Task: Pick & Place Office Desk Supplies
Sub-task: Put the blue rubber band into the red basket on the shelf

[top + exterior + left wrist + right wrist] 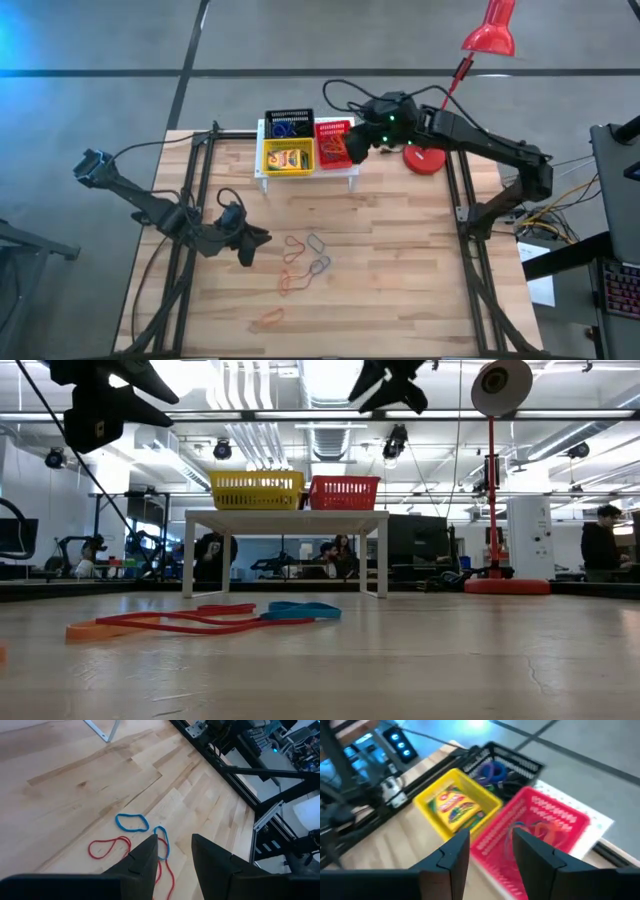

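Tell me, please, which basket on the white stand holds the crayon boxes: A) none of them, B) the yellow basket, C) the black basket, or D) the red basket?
B: in the right wrist view the crayon boxes lie inside the yellow basket, while the black basket holds blue and purple bands and the red basket holds orange and red ones.

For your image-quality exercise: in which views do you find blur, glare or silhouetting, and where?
Right wrist view: motion blur softens the yellow basket and red basket. Low view: bright ceiling lights silhouette the arms overhead; the rubber bands look soft. High view: blue flare at the top-left corner. Left wrist view: sharp, evenly lit table.
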